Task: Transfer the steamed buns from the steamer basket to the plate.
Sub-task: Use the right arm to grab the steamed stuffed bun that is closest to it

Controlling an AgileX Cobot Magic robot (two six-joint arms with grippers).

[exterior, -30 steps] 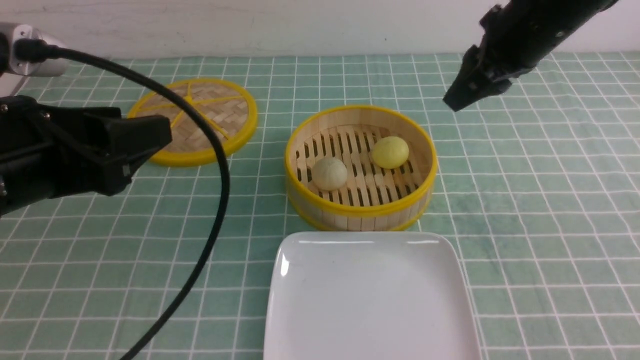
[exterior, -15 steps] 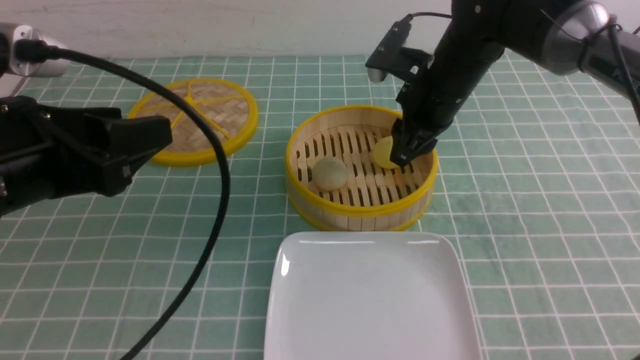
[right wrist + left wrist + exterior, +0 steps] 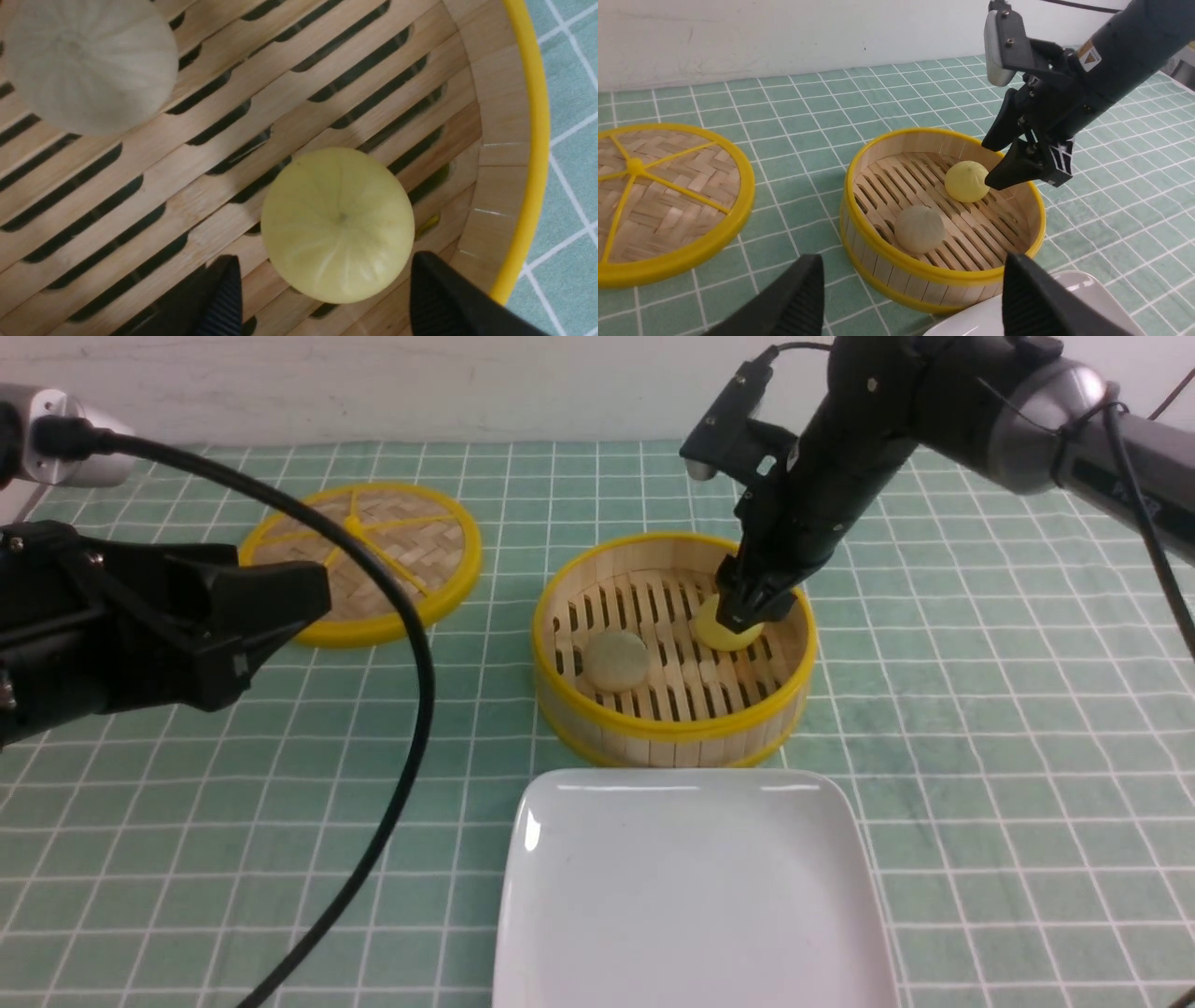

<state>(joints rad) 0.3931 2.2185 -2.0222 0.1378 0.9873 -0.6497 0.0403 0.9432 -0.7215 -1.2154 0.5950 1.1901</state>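
- The plate [image 3: 691, 896] was seen nearest, bare and white, just in front of the basket. Its near edge was cut off by the front view's lower border, and only a corner was caught in the left wrist view.
- The left gripper [image 3: 913, 259] was held high at the near left, its jaws spread wide with nothing between them. Its arm was cut off at the frame edge, and a black cable [image 3: 415, 709] was looped across the checked green cloth [image 3: 1008, 709].
- The steamer basket [image 3: 672, 733] was set beyond the plate. The beige-grey bun [image 3: 616, 660] was lying on the slats at its near left, in plain sight.
- The yellow bun [image 3: 337, 224] was found on the slats at the basket's far right, close to the wall. From the front, most of it was hidden by the right arm.
- The right gripper [image 3: 324, 261] was lowered into the basket, its jaws parted on either side of the yellow bun and not closed on it. Whether one finger touched the bun could not be told.
- The woven lid [image 3: 411, 541] was laid flat at the far left, partly covered by the cable and the left gripper.
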